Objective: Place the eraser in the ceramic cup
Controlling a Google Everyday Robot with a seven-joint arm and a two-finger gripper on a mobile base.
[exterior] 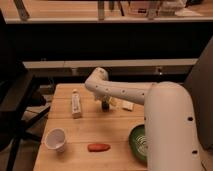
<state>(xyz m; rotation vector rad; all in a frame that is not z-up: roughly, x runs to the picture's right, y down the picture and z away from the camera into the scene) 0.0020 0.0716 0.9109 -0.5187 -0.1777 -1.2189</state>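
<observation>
The white ceramic cup (55, 139) stands upright at the front left of the wooden table (115, 127). A small white block, which I take for the eraser (128, 105), lies at the back middle of the table. My gripper (105, 105) hangs down from the white arm (120, 91) just left of the eraser, low over the table. I cannot tell whether it touches or holds anything. The cup is well apart from the gripper, toward the front left.
A pale tube-like bottle (76, 104) lies left of the gripper. An orange-red oblong object (98, 147) lies at the front middle. A green bowl (138, 143) sits at the front right, partly behind my arm. A dark chair (17, 107) stands left of the table.
</observation>
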